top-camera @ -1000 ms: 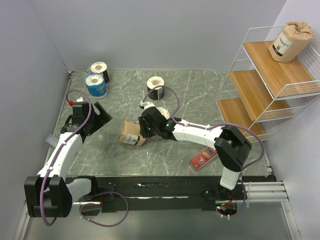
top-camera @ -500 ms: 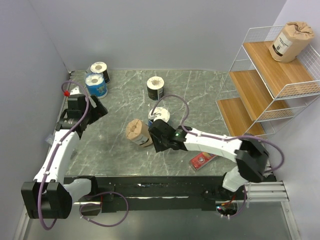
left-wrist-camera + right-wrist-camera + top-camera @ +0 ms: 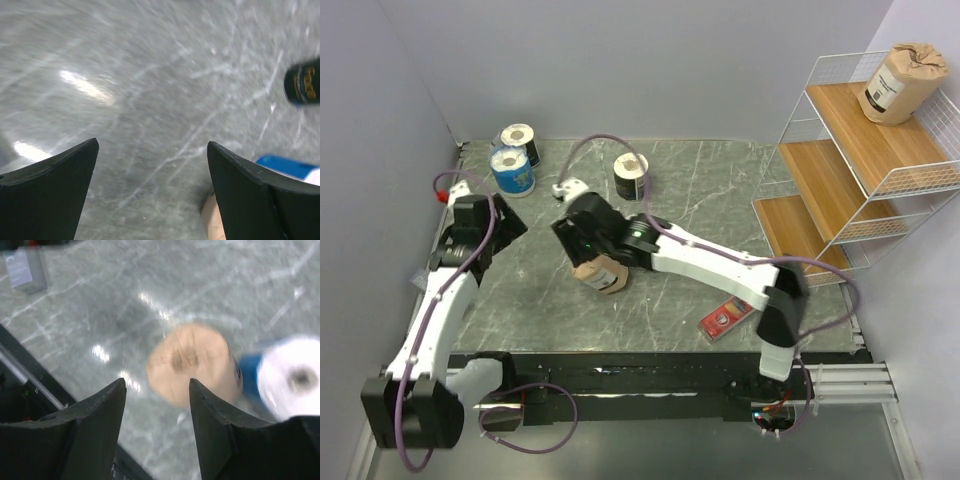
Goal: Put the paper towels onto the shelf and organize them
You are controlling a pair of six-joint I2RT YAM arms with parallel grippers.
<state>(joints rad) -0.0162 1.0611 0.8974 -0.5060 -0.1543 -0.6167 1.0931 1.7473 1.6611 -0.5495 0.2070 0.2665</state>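
A brown kraft roll (image 3: 604,274) stands mid-table; in the right wrist view it (image 3: 192,365) is blurred, below and just ahead of my open, empty right gripper (image 3: 156,385). A blue roll with a white top (image 3: 295,380) stands right beside it, hidden under the right arm in the top view. My right gripper (image 3: 588,252) hovers over the brown roll. My left gripper (image 3: 510,222) is open and empty (image 3: 152,145) over bare table at the left. A second brown roll (image 3: 905,82) sits on the top tier of the shelf (image 3: 835,190).
A blue roll (image 3: 512,170) and a black roll (image 3: 520,138) stand at the back left. Another black roll (image 3: 631,176) stands at mid-back and shows in the left wrist view (image 3: 305,82). A flat red box (image 3: 727,317) lies front right. Walls close the left and back sides.
My right arm has swung left and back, so its gripper now hangs over the brown roll. My left gripper has drifted slightly upward.
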